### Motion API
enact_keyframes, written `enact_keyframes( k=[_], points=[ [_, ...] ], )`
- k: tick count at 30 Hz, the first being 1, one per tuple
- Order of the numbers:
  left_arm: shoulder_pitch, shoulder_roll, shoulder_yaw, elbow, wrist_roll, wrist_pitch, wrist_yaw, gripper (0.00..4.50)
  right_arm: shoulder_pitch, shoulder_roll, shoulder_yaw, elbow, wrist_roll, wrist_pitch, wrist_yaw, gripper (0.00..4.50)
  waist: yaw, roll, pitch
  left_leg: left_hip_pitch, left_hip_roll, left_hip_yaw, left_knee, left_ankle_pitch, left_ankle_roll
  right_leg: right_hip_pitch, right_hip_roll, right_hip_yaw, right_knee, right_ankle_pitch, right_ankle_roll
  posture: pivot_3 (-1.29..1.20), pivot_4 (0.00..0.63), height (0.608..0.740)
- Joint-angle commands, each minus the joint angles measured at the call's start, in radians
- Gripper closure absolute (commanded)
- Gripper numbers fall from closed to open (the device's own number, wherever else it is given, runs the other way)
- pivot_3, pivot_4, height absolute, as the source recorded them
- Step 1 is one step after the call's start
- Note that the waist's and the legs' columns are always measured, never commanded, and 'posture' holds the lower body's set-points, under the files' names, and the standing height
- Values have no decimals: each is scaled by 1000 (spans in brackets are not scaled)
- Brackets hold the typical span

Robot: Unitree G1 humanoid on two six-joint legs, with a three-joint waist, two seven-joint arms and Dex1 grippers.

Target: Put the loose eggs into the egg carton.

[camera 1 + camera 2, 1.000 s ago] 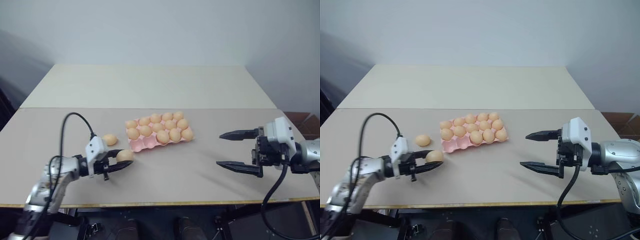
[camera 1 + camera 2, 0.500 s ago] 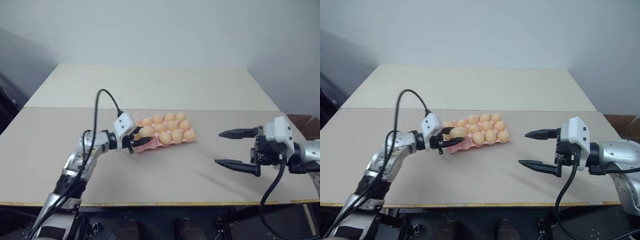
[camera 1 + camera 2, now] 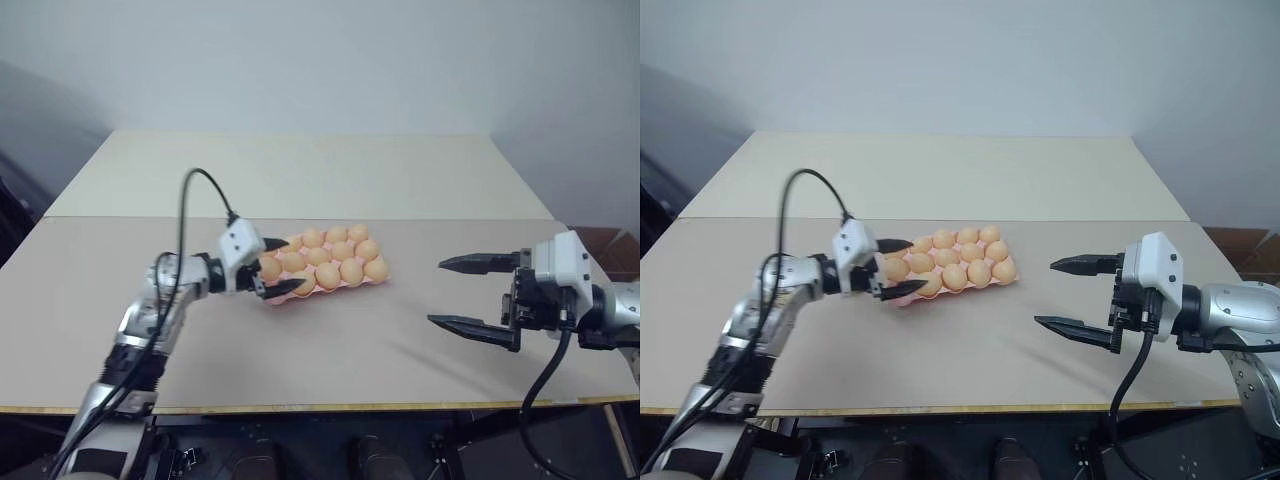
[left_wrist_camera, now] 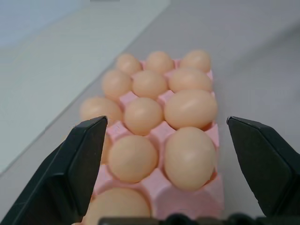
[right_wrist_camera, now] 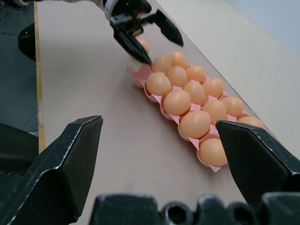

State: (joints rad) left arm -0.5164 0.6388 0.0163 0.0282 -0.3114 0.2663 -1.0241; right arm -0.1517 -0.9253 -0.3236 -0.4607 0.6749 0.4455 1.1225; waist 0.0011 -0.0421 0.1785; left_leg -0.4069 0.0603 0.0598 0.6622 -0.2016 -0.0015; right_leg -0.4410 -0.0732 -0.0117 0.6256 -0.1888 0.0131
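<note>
The pink egg carton [image 3: 340, 287] lies mid-table and holds several light orange eggs [image 3: 350, 270]. My left gripper [image 3: 297, 262] is open at the carton's left end, one finger on each side of it. In the left wrist view an egg [image 4: 115, 206] sits in a cup at that end, between the spread fingers [image 4: 75, 173] and touching neither. The corner cup [image 4: 187, 199] beside it is bare pink. One loose egg on the table shows past the carton's left end. My right gripper [image 3: 435, 292] hovers open and empty to the right of the carton.
The grey-beige table [image 3: 330, 360] meets a paler table [image 3: 300, 170] behind it. A black cable [image 3: 190, 195] loops up over my left arm. Open tabletop lies between the carton and my right gripper.
My left gripper lifted an egg off the table, carried it right to the carton's left end and opened. The egg now rests in a cup. My right arm stayed put.
</note>
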Motion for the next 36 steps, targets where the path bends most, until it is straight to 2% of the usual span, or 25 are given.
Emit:
enact_keyframes(
  k=[1,9,12,15,20,29,34,36],
  points=[
    [99,103,161,-117,-100,31,-48,58,-23,3,-3,5,23,-11,6,0,-4,0,0,0,0,0,0,0,0,0,0,0,0,0,0,0,150,740],
    [496,286,583,-219,-234,76,-160,58,-80,7,32,100,9,-25,41,0,-12,0,0,1,1,1,0,0,0,-1,-1,-1,0,-4,-6,0,150,740],
    [612,301,690,-226,-250,91,-182,58,-100,3,46,140,-11,-30,47,0,-5,0,0,1,1,1,-1,0,-1,-2,-2,-2,0,-4,-7,0,150,740],
    [689,283,745,-250,-261,103,-165,58,-114,-7,53,161,-13,-24,62,0,2,0,0,0,1,2,-1,-4,-7,-3,-3,-2,-1,-5,-7,0,150,740],
    [699,262,716,-301,-291,121,-132,58,-137,-5,59,155,-9,-13,69,0,11,0,0,-1,2,2,-1,-4,-7,-4,-3,-2,-1,-5,-7,0,150,740],
    [641,262,627,-267,-266,90,-94,58,-144,-2,58,145,-8,-6,64,0,9,0,0,-1,2,3,-1,-3,-6,-4,-2,-1,-1,-5,-7,0,150,740],
    [481,254,465,-147,-176,44,-32,58,-153,3,65,139,-9,-6,56,0,14,0,0,0,2,3,-1,-3,-6,-3,-1,-1,0,-5,-7,0,150,740],
    [350,223,357,-18,-113,-10,-23,58,-158,6,69,136,-8,-6,53,0,17,0,0,0,2,3,-1,-3,-6,-3,-2,-1,0,-4,-7,0,150,740]
  ],
)
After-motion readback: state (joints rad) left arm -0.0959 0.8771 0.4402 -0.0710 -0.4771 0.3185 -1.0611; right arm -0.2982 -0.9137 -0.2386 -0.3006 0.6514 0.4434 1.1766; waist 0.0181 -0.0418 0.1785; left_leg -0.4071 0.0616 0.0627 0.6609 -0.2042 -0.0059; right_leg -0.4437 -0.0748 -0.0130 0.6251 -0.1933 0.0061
